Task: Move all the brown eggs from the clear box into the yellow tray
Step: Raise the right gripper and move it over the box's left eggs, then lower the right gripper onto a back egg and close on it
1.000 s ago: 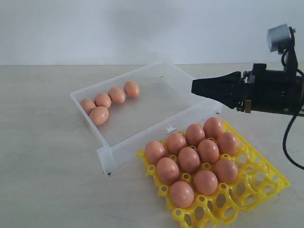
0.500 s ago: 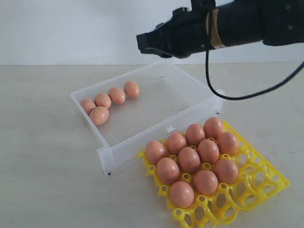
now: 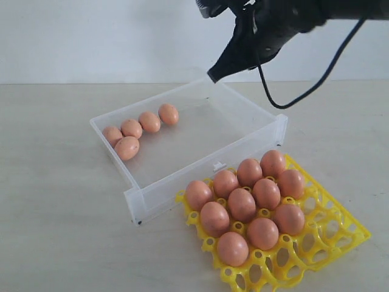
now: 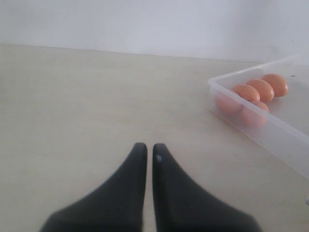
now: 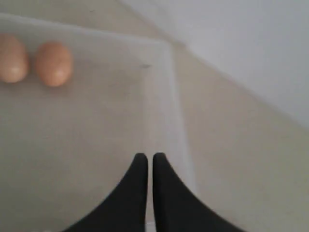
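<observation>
Several brown eggs (image 3: 126, 148) lie in the far left corner of the clear box (image 3: 182, 176). More brown eggs (image 3: 242, 204) sit in cups of the yellow tray (image 3: 340, 228), just to the box's front right. My right gripper (image 3: 212, 76) hangs shut and empty, pointing down over the box's far right wall. In the right wrist view the right gripper (image 5: 146, 157) is above the box floor, well away from two eggs (image 5: 53, 63). The left gripper (image 4: 146, 147) is shut and empty over bare table, with the eggs (image 4: 251, 92) some way off.
A black cable (image 3: 304, 91) loops down from the right arm above the box's far side. The box has a small latch tab (image 3: 219, 165) on the wall facing the tray. The tray's front right cups (image 3: 316, 255) hold nothing. Bare table (image 3: 55, 213) lies left of the box.
The right arm has swung from right of the box up and leftward, and now tilts down over its far wall. No egg has moved.
</observation>
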